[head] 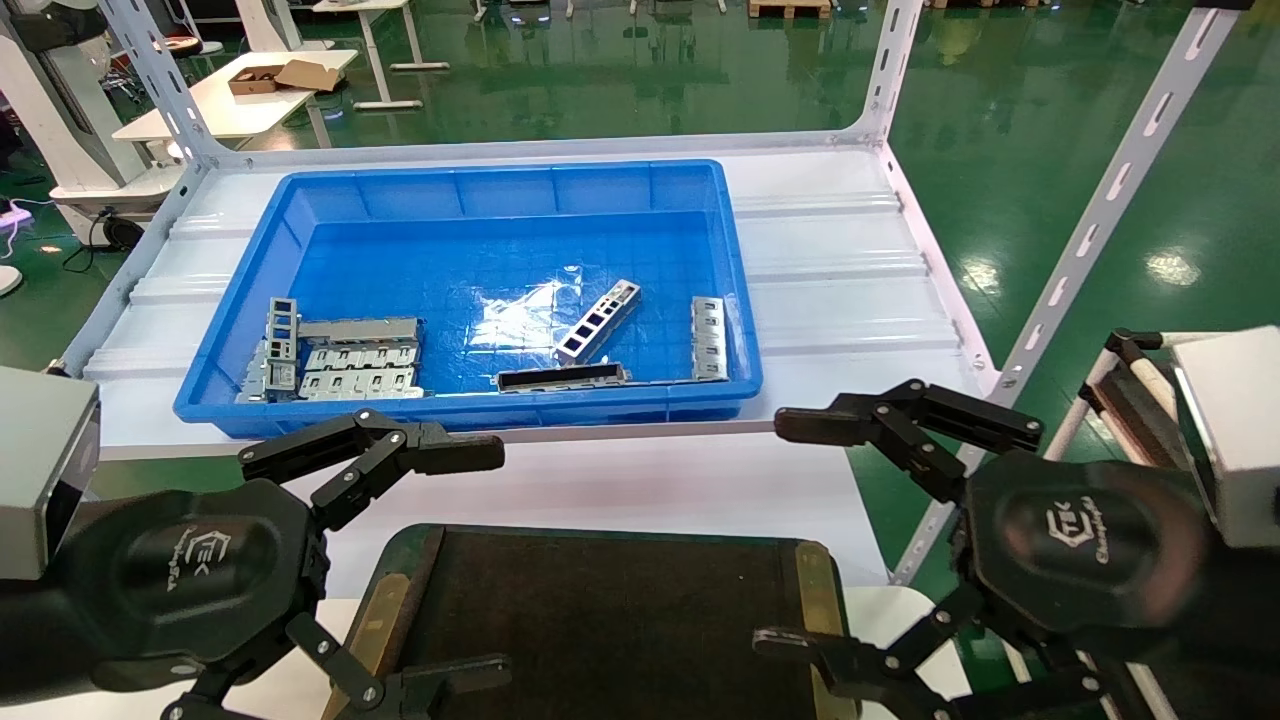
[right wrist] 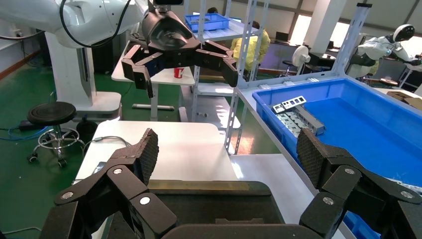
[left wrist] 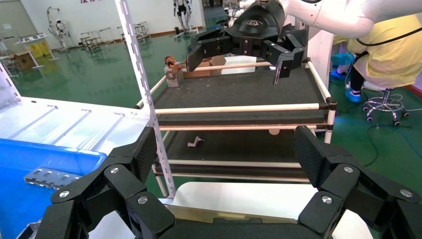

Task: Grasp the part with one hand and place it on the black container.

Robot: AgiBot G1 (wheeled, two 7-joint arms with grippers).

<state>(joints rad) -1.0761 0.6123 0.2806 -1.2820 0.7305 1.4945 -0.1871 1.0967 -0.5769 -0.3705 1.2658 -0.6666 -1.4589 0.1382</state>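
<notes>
Blue plastic is filling the middle of the head view: a large blue bin (head: 470, 290) is sitting on a white shelf (head: 850, 280), and the part (head: 598, 320), a small silver strip with a row of rectangular windows, is lying tilted on the bin floor near the centre. A stack of grey tabbed plates (head: 345, 360) is resting in the bin's left corner, a long dark-slotted bar (head: 562, 376) is lying along the near wall, and another grey plate (head: 708, 338) is sitting toward the right wall. The black container (head: 600, 620) is sitting nearer the robot, its floor bare. The left gripper (head: 470, 560) is hovering beside the container's left edge with its fingers spread wide and holding nothing. The right gripper (head: 815, 535) is hanging by the container's right edge, likewise spread apart and empty.

From the left wrist view, the left gripper (left wrist: 224, 149) is showing both fingers far apart, with the right gripper (left wrist: 239, 47) facing it across the way, also spread, above a rack of dark shelves (left wrist: 239, 89).

From the right wrist view, the right gripper (right wrist: 226, 149) is standing wide apart over the black container (right wrist: 209, 191), and the left gripper (right wrist: 181, 62) is hanging opposite with fingers splayed. The blue bin (right wrist: 348, 107) is lying off to one side.
</notes>
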